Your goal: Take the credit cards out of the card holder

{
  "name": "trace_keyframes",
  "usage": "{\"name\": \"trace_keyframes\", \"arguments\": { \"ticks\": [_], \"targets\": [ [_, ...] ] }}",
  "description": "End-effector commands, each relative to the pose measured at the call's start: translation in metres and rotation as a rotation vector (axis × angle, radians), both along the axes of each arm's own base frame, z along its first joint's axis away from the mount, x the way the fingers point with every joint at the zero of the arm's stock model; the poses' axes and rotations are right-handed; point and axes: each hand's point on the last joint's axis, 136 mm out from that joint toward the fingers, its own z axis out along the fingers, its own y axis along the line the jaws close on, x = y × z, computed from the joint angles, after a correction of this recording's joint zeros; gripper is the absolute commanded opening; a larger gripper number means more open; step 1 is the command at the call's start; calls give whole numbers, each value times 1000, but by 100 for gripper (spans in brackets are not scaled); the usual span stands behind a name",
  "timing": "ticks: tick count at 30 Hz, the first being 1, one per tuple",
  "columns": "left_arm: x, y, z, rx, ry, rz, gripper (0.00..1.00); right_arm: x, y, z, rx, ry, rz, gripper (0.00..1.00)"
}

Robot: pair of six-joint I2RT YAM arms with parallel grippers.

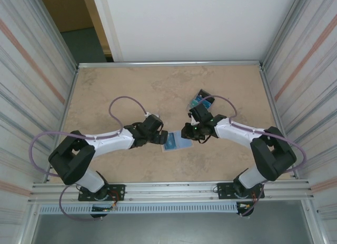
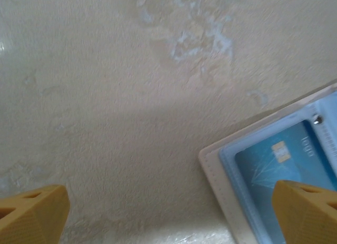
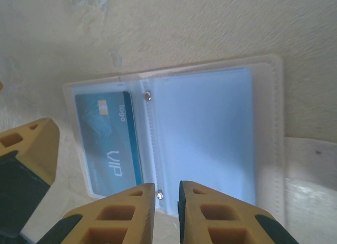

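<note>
Midway across the bench, the card holder lies spread open and flat, with a teal card tucked in one clear pocket. The right tool hangs just over the holder's edge at the fold, its fingers almost pressed together with a thin slit between; whether they pinch anything I cannot tell. The left tool is spread wide, with one finger above the card's end of the holder and the other over bare bench.

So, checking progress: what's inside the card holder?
One teal card sits in one sleeve of the open card holder; the other sleeve looks empty. Anything behind that card is hidden.
</note>
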Motion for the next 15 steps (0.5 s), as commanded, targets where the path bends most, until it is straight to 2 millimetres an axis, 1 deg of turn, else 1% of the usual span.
{"name": "trace_keyframes", "arguments": {
  "ticks": [1, 7, 15],
  "targets": [
    [-10, 4, -11, 25, 39, -9, 99, 1, 21, 6, 86, 29, 19, 19],
    [-13, 6, -20, 54, 61, -22, 99, 1, 27, -3, 102, 60, 23, 19],
    [-14, 3, -29, 95, 83, -41, 99, 1, 33, -10, 131, 83, 35, 19]
  ]
}}
